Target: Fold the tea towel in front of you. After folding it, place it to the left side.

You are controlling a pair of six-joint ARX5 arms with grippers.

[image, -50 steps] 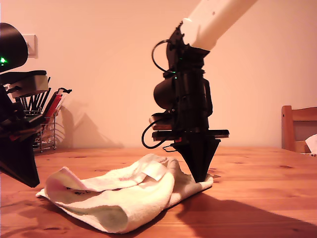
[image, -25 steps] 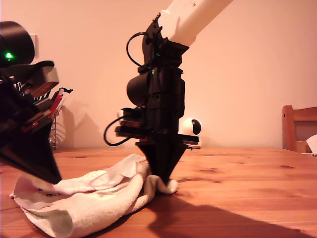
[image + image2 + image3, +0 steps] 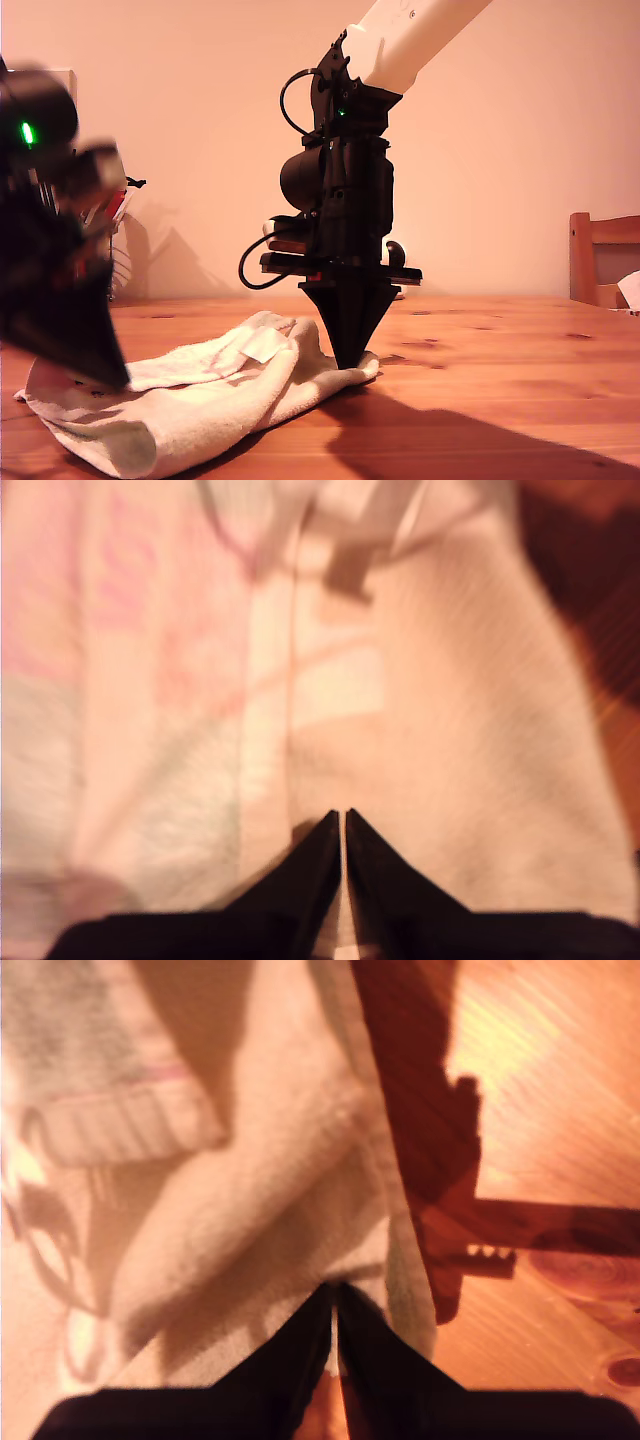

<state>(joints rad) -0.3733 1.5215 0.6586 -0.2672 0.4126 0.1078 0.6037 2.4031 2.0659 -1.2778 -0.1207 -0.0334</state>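
Exterior view shows the tea towel [image 3: 200, 395] bunched, half folded, pinched by my second pincer [image 3: 349, 362] and my first pincer [image 3: 343, 820]; placing remains.

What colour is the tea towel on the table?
Cream-white with faint pink marks; the tea towel shows this best in the first wrist view.

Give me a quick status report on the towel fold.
My first gripper and my second gripper both shut on the tea towel. Towel bunched on the table, not yet folded flat. Nothing blocking.

Motion-blurred arm [image 3: 55, 260] at the exterior view's left edge; chair [image 3: 603, 260] cut off at its right.
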